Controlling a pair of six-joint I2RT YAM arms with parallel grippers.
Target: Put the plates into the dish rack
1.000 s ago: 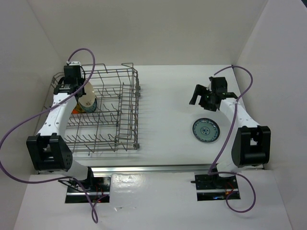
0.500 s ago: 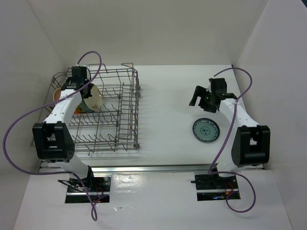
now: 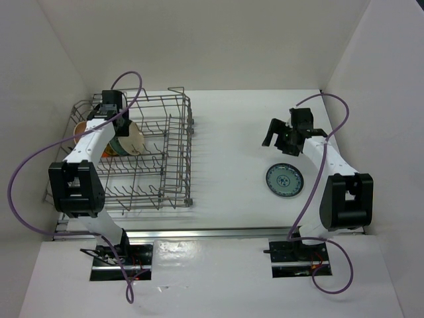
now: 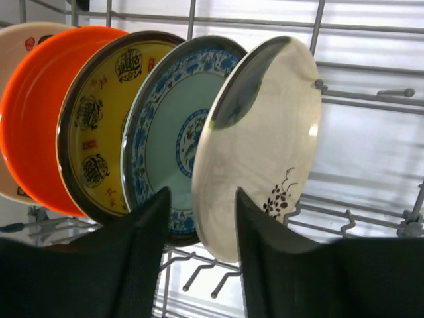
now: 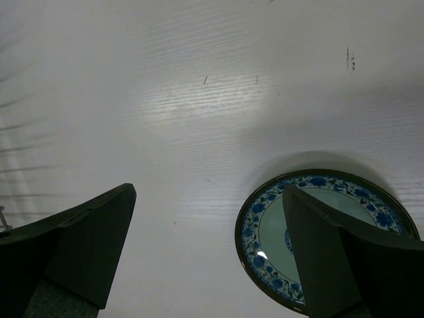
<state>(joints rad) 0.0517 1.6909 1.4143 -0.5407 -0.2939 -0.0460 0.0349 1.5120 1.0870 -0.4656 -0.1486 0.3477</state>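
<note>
The grey wire dish rack (image 3: 179,165) stands at the left of the table. Several plates stand on edge in it: a cream one (image 4: 20,40) at the far left, an orange one (image 4: 40,119), a brown and yellow one (image 4: 99,132), a teal-blue one (image 4: 172,132) and a cream one with a small dark flower mark (image 4: 265,132). My left gripper (image 4: 202,192) is open and straddles the flower-marked plate's lower rim, with a gap beside its left finger. A second teal-blue plate (image 3: 283,179) lies flat on the table. My right gripper (image 3: 273,132) hovers open above and beyond it.
White walls close in the table on the left, back and right. Purple cables loop from both arms. The rack's tall grid sides (image 3: 187,126) rise around the left gripper, and empty tines (image 4: 199,278) stand below the plates.
The left arm has shifted slightly right and back over the rack. Its jaws have opened off the flower-marked cream plate, which now stands beside the others. The right arm has not moved.
</note>
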